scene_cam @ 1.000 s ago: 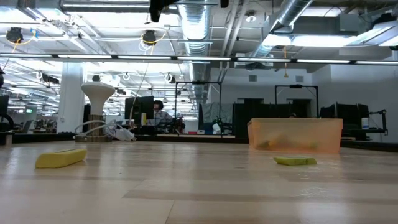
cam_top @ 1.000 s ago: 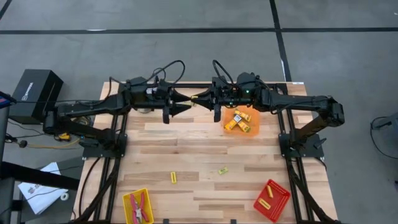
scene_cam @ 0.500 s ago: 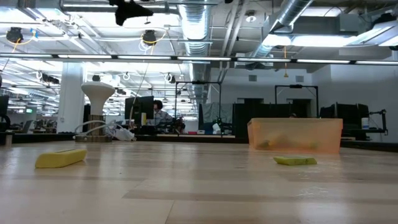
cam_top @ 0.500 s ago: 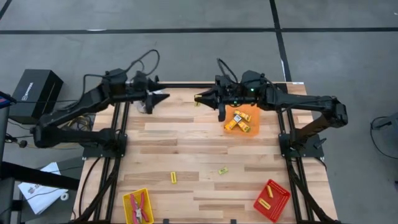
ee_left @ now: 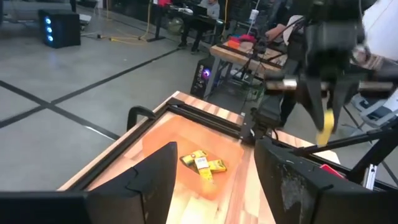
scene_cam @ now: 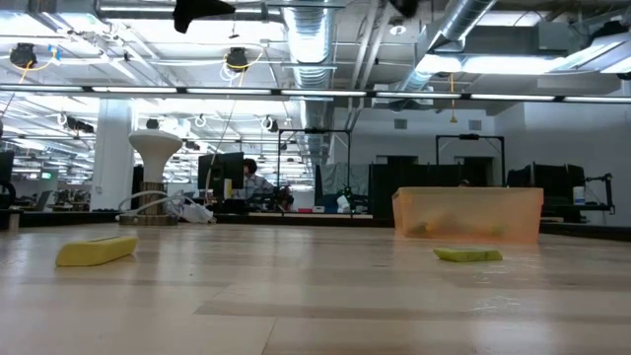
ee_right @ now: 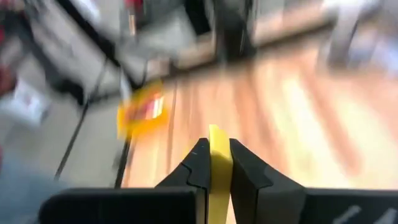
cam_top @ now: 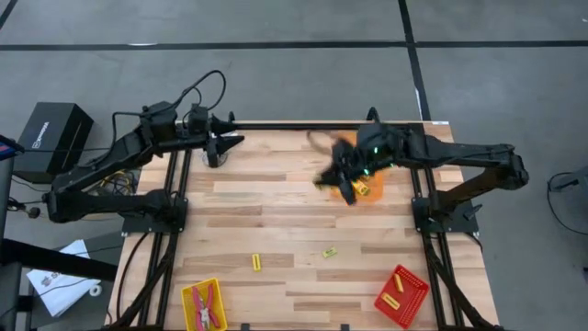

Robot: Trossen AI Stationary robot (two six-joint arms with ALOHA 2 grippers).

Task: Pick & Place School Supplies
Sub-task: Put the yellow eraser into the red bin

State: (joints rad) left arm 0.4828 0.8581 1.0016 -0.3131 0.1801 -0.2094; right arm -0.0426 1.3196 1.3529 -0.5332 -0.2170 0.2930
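Observation:
My right gripper (cam_top: 336, 176) is shut on a yellow stick (ee_right: 217, 149) and hovers, blurred, at the left rim of the orange tray (cam_top: 372, 191), which holds several yellow blocks (ee_left: 202, 163). My left gripper (ee_left: 214, 149) is open and raised over the table's far left corner (cam_top: 230, 141). Two yellow sticks lie flat on the table (cam_top: 256, 262) (cam_top: 328, 251). The yellow tray (cam_top: 188, 296) holds red-handled pliers (cam_top: 206, 307). The red tray (cam_top: 413, 299) holds yellow sticks (cam_top: 397, 279). My right gripper pinches the yellow stick between its two fingers (ee_right: 200, 163), with the stick lying along them and its free end (ee_right: 216, 134) poking out past the fingertips. In the left wrist view the stick (ee_left: 325, 124) points down below the gripper, lifted clear of the table.
A white cup-like object (scene_cam: 156, 158) stands near the far left corner, under my left gripper. The orange tray (scene_cam: 468, 214) sits at the far right. In the low view the two loose sticks (scene_cam: 97, 250) (scene_cam: 468, 255) lie on bare wood. A person sits beyond the table.
The two grippers stood tip to tip at the middle of the far edge. My left gripper has drawn back toward the far left corner. My right gripper, keeping the yellow stick, has swung fast toward the near side and right, down over the orange tray's left rim.

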